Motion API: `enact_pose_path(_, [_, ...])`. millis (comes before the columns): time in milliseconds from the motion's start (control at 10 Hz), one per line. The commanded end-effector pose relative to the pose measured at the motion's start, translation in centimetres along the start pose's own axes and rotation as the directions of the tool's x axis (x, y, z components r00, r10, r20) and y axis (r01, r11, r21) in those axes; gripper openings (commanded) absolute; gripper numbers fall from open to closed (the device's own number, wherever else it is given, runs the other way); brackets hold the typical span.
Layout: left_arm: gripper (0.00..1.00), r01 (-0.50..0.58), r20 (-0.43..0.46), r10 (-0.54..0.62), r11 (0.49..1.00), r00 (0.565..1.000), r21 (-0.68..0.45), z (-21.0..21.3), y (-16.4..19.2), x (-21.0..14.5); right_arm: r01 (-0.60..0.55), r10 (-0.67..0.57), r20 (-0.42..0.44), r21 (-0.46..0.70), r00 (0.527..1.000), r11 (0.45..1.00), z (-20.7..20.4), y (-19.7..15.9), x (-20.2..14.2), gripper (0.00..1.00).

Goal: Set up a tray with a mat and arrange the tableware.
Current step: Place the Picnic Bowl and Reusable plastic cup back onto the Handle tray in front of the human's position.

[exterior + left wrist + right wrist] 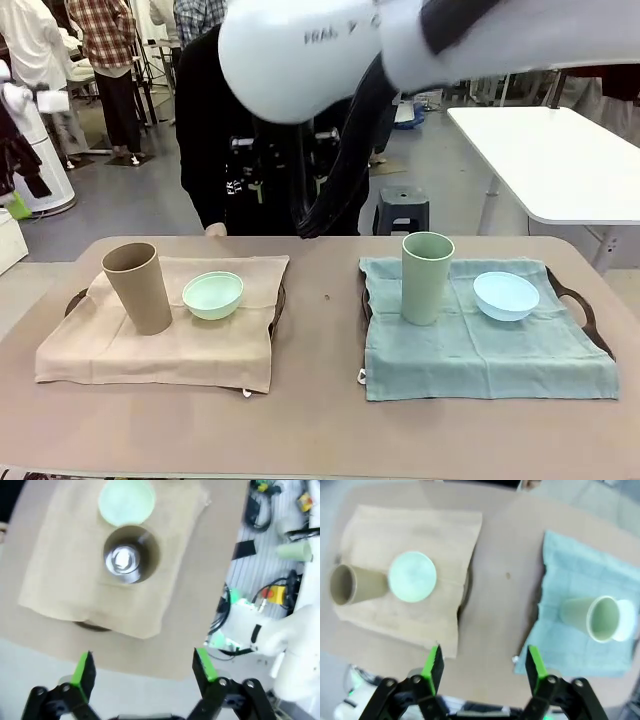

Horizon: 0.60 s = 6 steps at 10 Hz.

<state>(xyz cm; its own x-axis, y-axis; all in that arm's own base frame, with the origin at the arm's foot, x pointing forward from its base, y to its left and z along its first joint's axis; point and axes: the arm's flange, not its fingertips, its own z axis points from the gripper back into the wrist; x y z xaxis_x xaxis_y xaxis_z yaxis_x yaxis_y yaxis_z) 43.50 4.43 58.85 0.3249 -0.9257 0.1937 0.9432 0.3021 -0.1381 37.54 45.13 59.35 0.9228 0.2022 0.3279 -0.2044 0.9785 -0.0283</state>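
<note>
On the left, a tan mat (160, 330) covers a dark tray (77, 299); on it stand a tan tumbler (138, 287) and a mint green bowl (213, 295). On the right, a blue-green mat (480, 345) covers a second tray (585, 312) with a pale green tumbler (427, 277) and a light blue bowl (505, 296). My left gripper (142, 666) hangs open high to the left of the tan tumbler (131, 555) and mint bowl (126, 501). My right gripper (484, 664) is open, high over the table's near edge, with the green tumbler (592, 617) to its right.
A person in black (215, 160) stands at the table's far side. A white arm segment (400, 45) crosses the top of the front view. A white table (555, 160) and a stool (400, 210) stand behind. Bare tabletop (320, 320) lies between the trays.
</note>
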Motion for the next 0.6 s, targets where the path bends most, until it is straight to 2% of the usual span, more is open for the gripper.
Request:
enact_pose_path(0, [1.0,-0.112,0.117,0.105,0.992,0.988,0.05,3.2,-0.6,4.0,0.004,-0.003,0.022,-0.024,1.0,1.0,2.1,-2.2,-1.2,0.84])
enact_pose_path(100, [1.0,-0.218,0.035,0.216,0.946,0.976,0.239,3.4,-0.6,5.4,0.039,-0.039,0.014,-0.032,0.999,0.999,2.6,-3.0,-1.7,0.84])
enact_pose_path(200, [1.0,-0.273,-0.023,0.3,0.898,0.954,0.346,2.1,-1.0,6.4,0.068,-0.068,-0.001,-0.027,0.998,0.997,2.4,-3.7,-1.9,0.84])
enact_pose_path(300, [1.0,-0.27,-0.046,0.313,0.878,0.949,0.395,1.8,-1.3,6.9,0.08,-0.08,-0.021,-0.018,0.997,0.997,1.7,-3.9,-1.7,0.84])
enact_pose_path(400, [1.0,-0.18,0.067,0.17,0.962,0.983,0.204,4.9,-1.4,6.0,0.029,-0.028,0.021,-0.035,0.999,0.999,3.8,-2.7,-0.9,0.84])
enact_pose_path(500, [1.0,-0.18,0.067,0.17,0.962,0.983,0.204,4.9,-1.4,6.0,0.029,-0.028,0.021,-0.035,0.999,0.999,3.8,-2.7,-0.9,0.84])
